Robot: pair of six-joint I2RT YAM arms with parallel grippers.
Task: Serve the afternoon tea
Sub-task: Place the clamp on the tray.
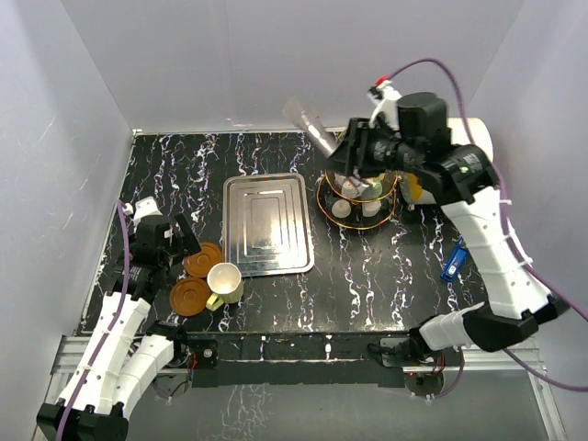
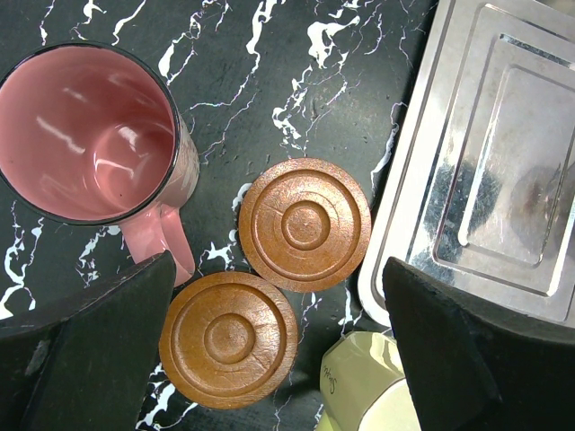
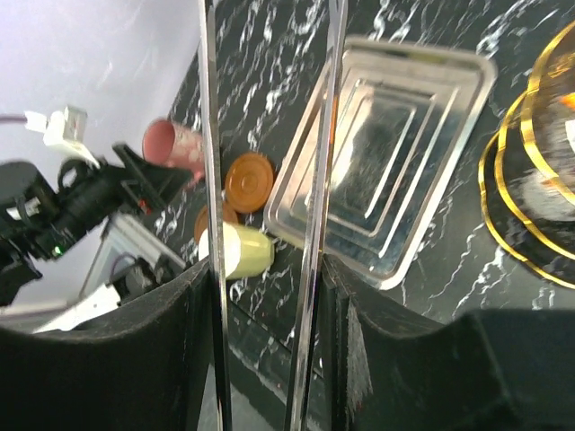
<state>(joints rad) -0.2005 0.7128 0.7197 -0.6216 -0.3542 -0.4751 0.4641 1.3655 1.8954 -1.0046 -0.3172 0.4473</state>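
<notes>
**Left side.** The left gripper [image 1: 175,241] is hovering with its jaws standing wide apart and holding nothing, directly above the brown saucers [image 2: 305,224]. The two saucers are lying flat on the black marbled table [image 1: 395,276], edge to edge, one farther and one nearer. The pink cup [image 2: 90,135] is standing mouth up just left of the farther saucer, showing a pink inside, its handle pointing toward the near edge. The cream cup [image 1: 225,280] is sitting just right of the nearer saucer, beside the near left corner of the steel tray [image 1: 266,225]. Whether it is touching either cannot be told.

**Right side.** The right gripper [image 1: 335,149] is gripping a pair of metal tongs, with the fingers pressing on both of its sides. The tongs are pointing away toward the far left. The gripper is hanging over the two-tier stand [image 1: 322,204], which is standing right of the tray with its gold rims showing. Small cakes [image 1: 342,209] are resting on its tiers; white ones are the plainest to see.

**Other items.** A white cylinder [image 1: 478,138] is lying at the far right behind the arm. A small blue object [image 1: 453,262] is lying near the right edge.
</notes>
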